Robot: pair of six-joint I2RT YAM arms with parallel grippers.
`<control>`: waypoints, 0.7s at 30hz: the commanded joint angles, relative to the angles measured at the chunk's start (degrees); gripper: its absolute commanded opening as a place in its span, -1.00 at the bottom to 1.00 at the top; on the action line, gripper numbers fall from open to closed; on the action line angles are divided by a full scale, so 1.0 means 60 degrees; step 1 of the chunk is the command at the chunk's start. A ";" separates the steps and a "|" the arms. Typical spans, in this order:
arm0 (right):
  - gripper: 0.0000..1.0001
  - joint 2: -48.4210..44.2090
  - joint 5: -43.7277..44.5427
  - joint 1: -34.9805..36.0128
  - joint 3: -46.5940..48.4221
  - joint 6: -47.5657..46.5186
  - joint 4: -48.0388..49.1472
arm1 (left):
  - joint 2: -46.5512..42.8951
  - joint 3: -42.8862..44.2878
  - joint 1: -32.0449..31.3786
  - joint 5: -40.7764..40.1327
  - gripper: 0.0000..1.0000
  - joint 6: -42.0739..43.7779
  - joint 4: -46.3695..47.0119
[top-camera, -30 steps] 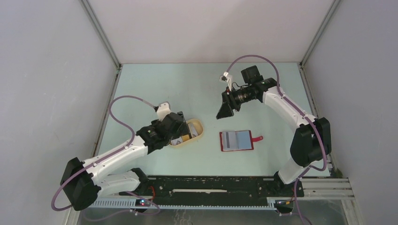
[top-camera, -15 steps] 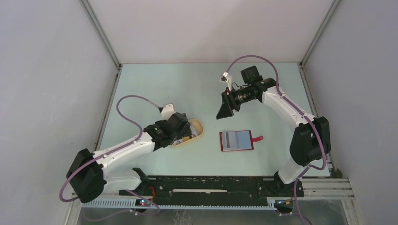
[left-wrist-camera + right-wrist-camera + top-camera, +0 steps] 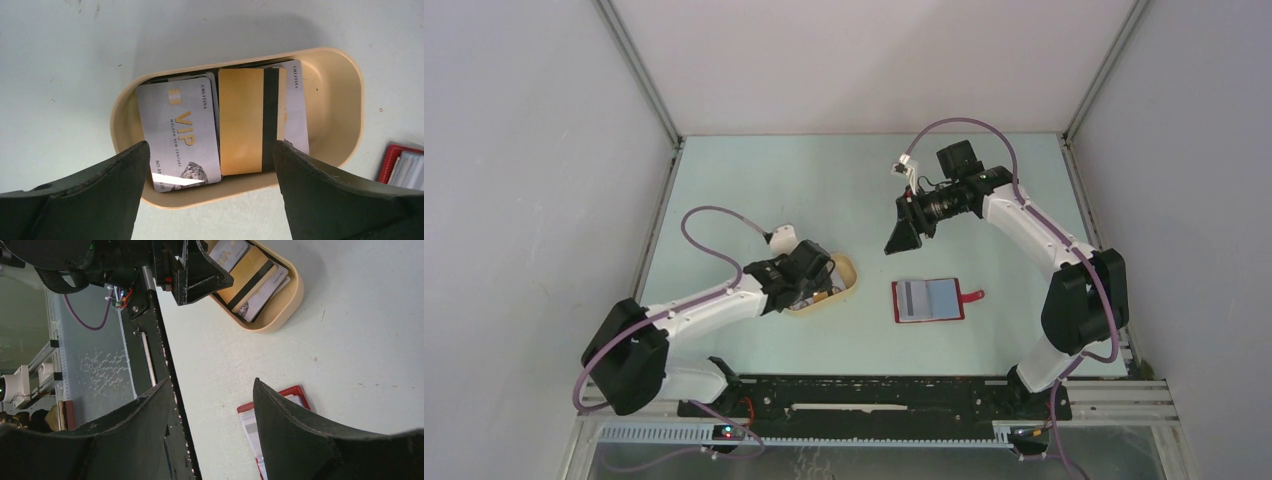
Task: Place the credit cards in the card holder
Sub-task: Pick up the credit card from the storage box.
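Note:
The credit cards lie in a beige oval tray [image 3: 345, 80]: a silvery VIP card [image 3: 180, 130], an orange-gold card with a dark stripe [image 3: 242, 120], and a silvery card [image 3: 295, 115] partly under it. My left gripper [image 3: 210, 195] is open and empty, just above the tray's near rim, its fingers [image 3: 90, 200] either side of the cards. The red card holder [image 3: 929, 299] lies open on the table, a silvery card in its left pocket, snap tab to the right. My right gripper [image 3: 901, 238] is open and empty, held high behind the holder. The holder also shows in the right wrist view [image 3: 247, 425].
The tray [image 3: 844, 275] sits left of the card holder on the pale green table. The black rail with the arm bases [image 3: 874, 400] runs along the near edge. White walls enclose the table on three sides.
My left arm has swung its elbow right and moved the gripper a little further over the tray. The right arm, the card holder and the tray have not moved.

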 commanded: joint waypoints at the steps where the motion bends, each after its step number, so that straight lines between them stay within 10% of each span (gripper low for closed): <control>1: 0.39 -0.0020 -0.0108 -0.0005 0.0055 -0.0175 -0.0029 | 0.0276 0.0275 0.0040 -0.0610 0.96 -0.0735 -0.0301; 21: 0.40 -0.0002 -0.0117 -0.0047 0.0055 -0.0189 -0.0035 | 0.1206 0.0604 0.0123 -0.0706 0.87 -0.1082 -0.0638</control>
